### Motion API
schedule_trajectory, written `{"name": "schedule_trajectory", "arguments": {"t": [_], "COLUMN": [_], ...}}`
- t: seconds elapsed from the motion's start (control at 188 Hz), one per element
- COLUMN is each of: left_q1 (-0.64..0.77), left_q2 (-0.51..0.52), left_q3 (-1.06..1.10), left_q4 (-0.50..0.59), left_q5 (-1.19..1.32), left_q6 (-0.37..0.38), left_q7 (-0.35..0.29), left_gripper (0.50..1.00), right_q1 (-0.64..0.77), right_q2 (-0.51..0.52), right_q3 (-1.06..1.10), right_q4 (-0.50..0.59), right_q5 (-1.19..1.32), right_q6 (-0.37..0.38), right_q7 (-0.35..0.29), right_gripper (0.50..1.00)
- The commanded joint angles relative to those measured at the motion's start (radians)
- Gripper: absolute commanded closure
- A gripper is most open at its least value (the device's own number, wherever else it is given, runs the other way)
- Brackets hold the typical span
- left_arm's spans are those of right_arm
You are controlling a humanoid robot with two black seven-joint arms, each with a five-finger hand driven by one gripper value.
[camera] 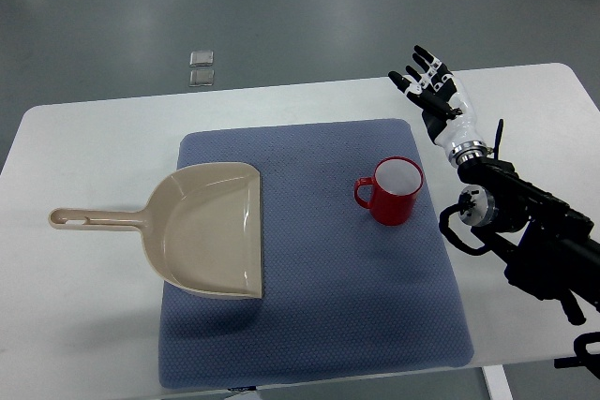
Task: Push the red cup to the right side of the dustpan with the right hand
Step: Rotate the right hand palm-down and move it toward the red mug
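The red cup (397,191) stands upright on the blue mat (309,325), its white inside showing and its handle pointing toward the dustpan (202,231). It sits well apart from the dustpan, off that pan's open straight edge, with a bare strip of mat between the two. The cup is near the mat's edge on the side away from the dustpan, and slightly toward the far half of the mat.

The dustpan is beige and lies flat, its scoop resting on the mat's other edge and its long handle reaching off the mat onto the white bench (84,138). The handle end has a slot in it.

The right robot hand (429,87) is beyond the cup on the side away from the dustpan, farther back on the bench and just off the mat's far corner. Its fingers (418,59) are spread and extended, holding nothing, with the palm turned roughly toward the mat. It is clear of the cup, with a gap between them. Its black forearm (525,222) runs in from the picture's right edge, passing beside the cup on the side away from the dustpan.

Behind the bench, past the dustpan's far side, two small grey square plates (202,66) lie on the floor (309,7), one just behind the other.
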Motion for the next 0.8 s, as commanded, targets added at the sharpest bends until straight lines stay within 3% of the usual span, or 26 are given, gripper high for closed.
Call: {"name": "schedule_trajectory", "arguments": {"t": [0.0, 0.367, 0.521, 0.797], "left_q1": [0.0, 0.0, 0.0, 0.0], "left_q2": [0.0, 0.0, 0.0, 0.0], "left_q3": [0.0, 0.0, 0.0, 0.0], "left_q4": [0.0, -0.002, 0.0, 0.0], "left_q5": [0.0, 0.0, 0.0, 0.0], "left_q6": [0.0, 0.0, 0.0, 0.0], "left_q7": [0.0, 0.0, 0.0, 0.0], "left_gripper": [0.5, 0.5, 0.5, 0.5], "right_q1": [-0.024, -0.179, -0.228, -0.272], "right_q2": [-0.066, -0.271, -0.304, -0.3], "right_q3": [-0.004, 0.002, 0.004, 0.004], "right_q4": [0.05, 0.177, 0.205, 0.219], "right_q5": [-0.007, -0.205, -0.269, -0.476], "right_q6": [0.016, 0.14, 0.183, 0.184], "right_q7": [0.001, 0.057, 0.057, 0.057], "right_gripper": [0.574, 0.574, 0.574, 0.574]}}
